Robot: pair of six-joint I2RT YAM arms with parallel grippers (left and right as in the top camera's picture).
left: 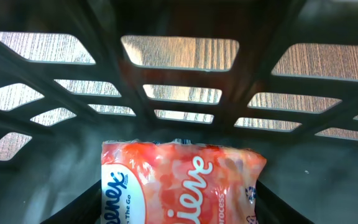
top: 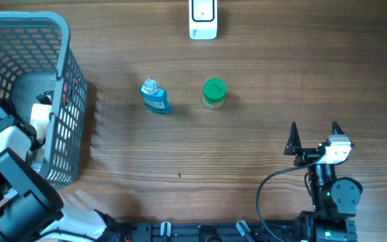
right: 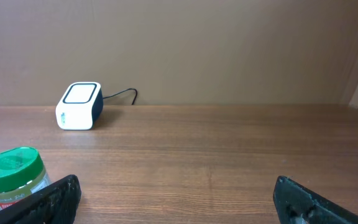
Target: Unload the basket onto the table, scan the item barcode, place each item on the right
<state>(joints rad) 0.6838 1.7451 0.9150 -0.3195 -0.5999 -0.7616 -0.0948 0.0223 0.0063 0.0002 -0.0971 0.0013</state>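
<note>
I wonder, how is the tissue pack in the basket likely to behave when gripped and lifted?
The tissue pack looks soft under glossy film, so it will probably squash and may slip. Being tissues, it is likely light, lifting easily from the basket.

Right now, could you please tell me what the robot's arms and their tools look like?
The right arm is black, with a round joint carrying a small green light, a white block at the wrist and a black cable looping to the base. Its tool has two black, pointed fingers. The left arm is black with white housings.
</note>
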